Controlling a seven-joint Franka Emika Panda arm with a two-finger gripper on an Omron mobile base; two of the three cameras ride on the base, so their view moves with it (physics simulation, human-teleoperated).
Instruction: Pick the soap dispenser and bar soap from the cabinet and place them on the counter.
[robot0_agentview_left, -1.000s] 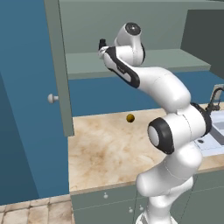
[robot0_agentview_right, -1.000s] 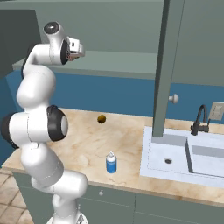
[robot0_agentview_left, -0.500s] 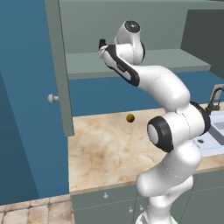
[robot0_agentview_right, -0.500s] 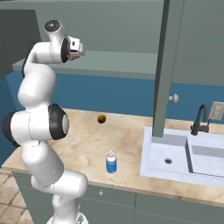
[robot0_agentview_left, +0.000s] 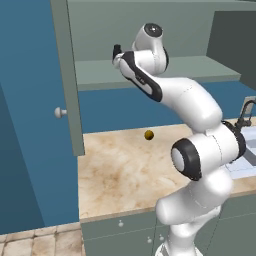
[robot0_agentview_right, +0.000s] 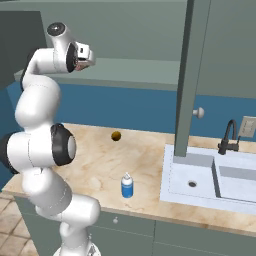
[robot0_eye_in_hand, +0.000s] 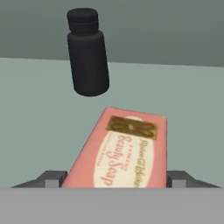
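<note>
Kitchen corner — blue wall, tiled floor

Blue wall (robot0_agentview_left: 30, 100) below the claw (robot0_eye_in_hand: 118, 181); pale sink (robot0_agentview_right: 220, 175) and dark faucet (robot0_agentview_right: 229, 137) far below — tan floor tiles (robot0_agentview_left: 35, 244) lowest.

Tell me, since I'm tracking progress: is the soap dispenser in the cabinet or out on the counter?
Out. The soap dispenser stands upright on the counter near its front edge, left of the sink.

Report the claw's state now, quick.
Claw: its fingertips sit on either side of the bar soap on the cabinet shelf; whether it grips yet cannot be told.
</note>
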